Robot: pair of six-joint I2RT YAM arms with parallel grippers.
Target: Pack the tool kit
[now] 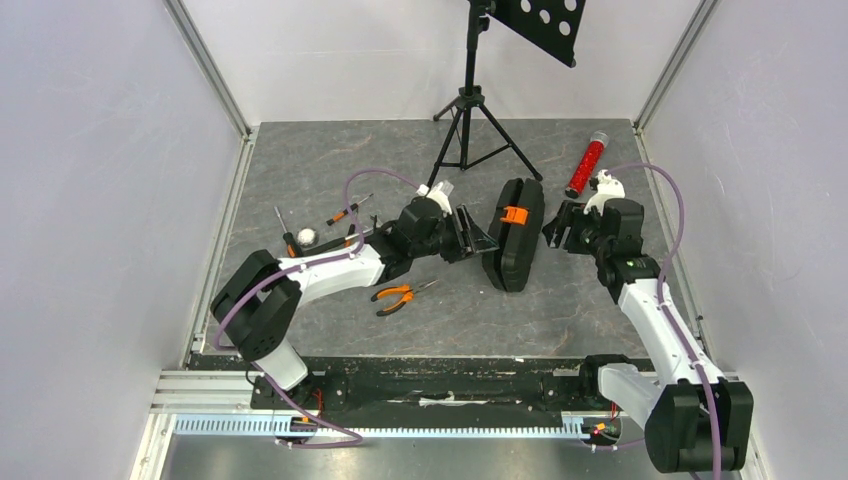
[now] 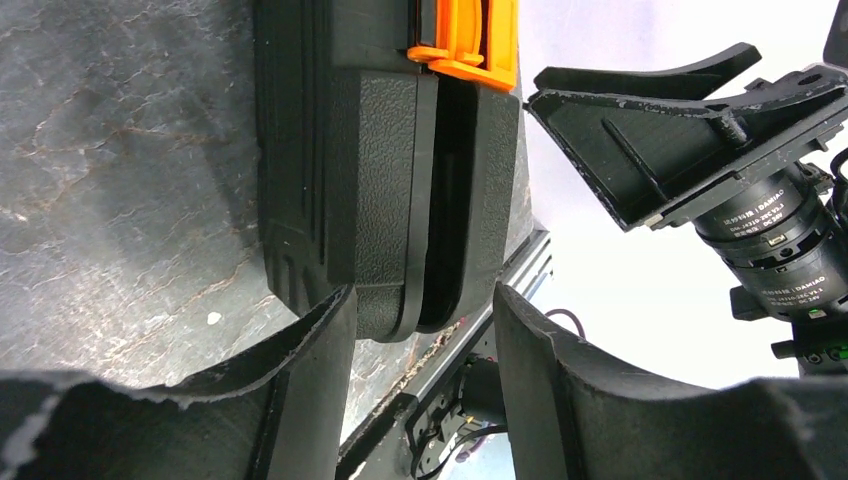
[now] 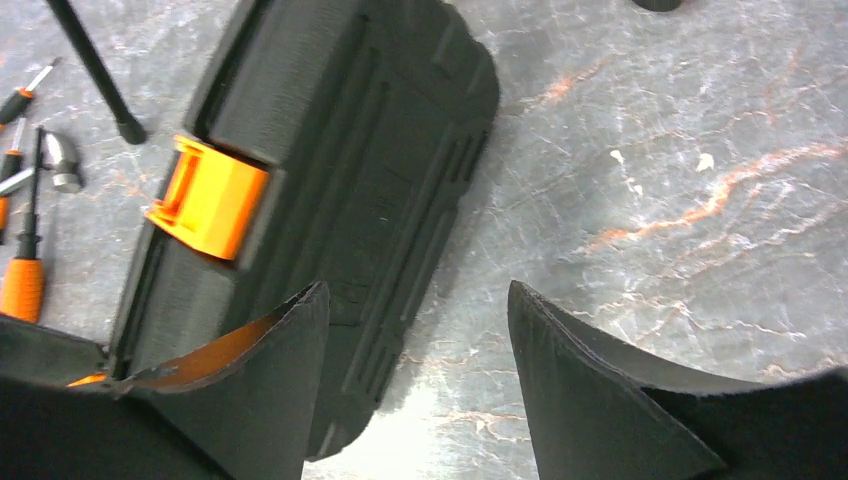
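1. The left pincer (image 2: pixel 425 295) is released, its fingers flanking the near end of the case (image 1: pixel 515 245). The right pincer (image 3: pixel 417 290) gapes beside the ribbed side.
2. The case stands on edge mid-tabletop, latch (image 1: pixel 514 214) up. The pliers (image 1: pixel 403 294) lie loose nearer the left edge.
3. Likely step: opening the case. Next: steady it, lay it flat, free the latch.

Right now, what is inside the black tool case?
The case stands on edge, nearly shut; the left wrist view shows only a dark slit between its halves, so any contents are hidden. The pliers, a hammer and screwdrivers lie outside on the table.
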